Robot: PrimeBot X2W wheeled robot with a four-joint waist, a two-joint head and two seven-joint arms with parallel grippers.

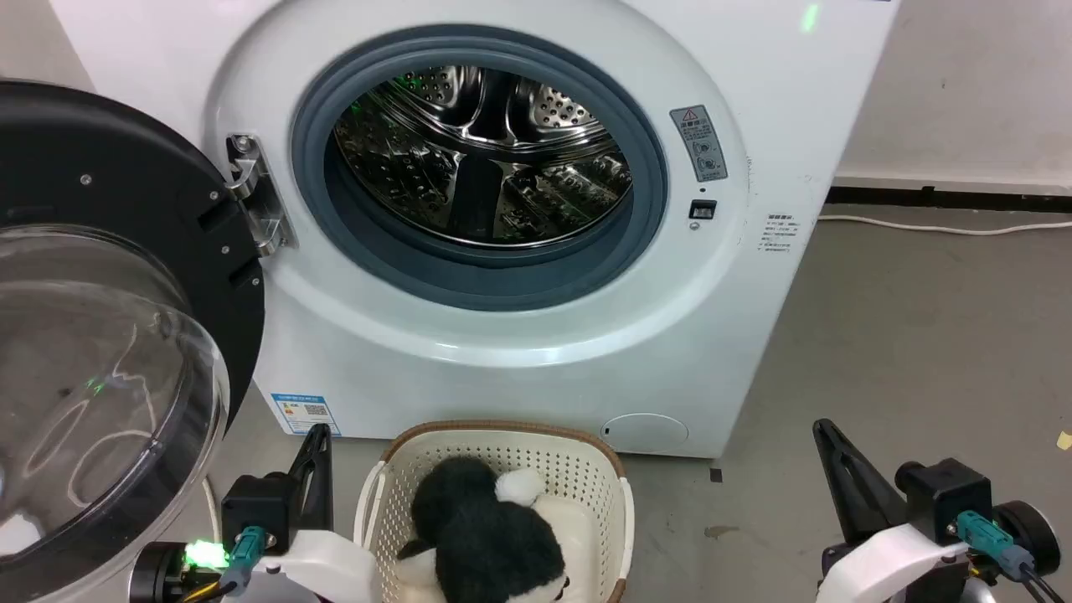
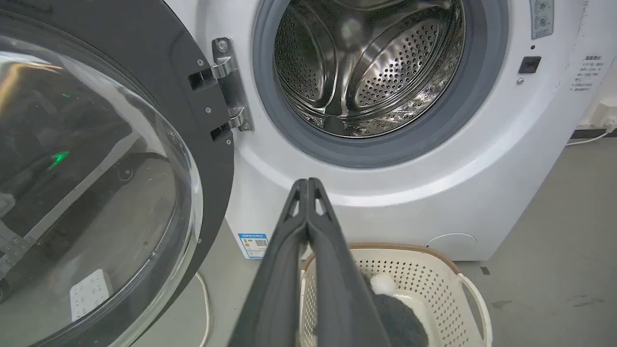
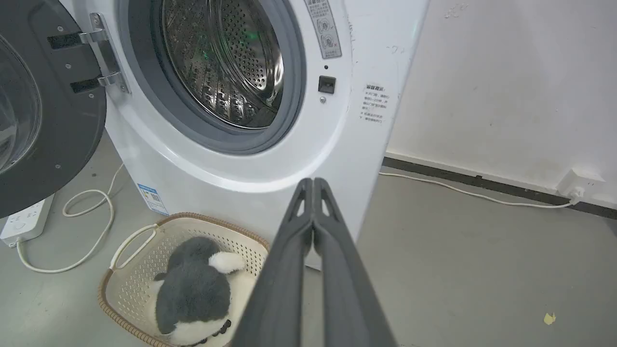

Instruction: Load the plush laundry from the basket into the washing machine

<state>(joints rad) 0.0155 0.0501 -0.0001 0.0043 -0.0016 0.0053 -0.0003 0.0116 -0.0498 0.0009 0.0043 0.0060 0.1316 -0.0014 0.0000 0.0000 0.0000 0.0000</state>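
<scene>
Nothing is lifted yet; I'm at the reach step. The fluffy black-and-white plush laundry point(image 1: 490, 528) lies in the cream perforated plastic basket point(image 1: 578, 473), lower centre of the head view, just before the large white front-loading washing machine point(image 1: 536, 360). My left gripper point(image 2: 307, 185) and right gripper point(image 3: 313, 183) are both clenched on nothing, either side of the basket. Next I'd part one pair of fingers and drop inside the brown rim. The black-framed clear domed door point(image 1: 109, 377) crowds the left; grey floor point(image 1: 904, 335) at right gives room.
</scene>
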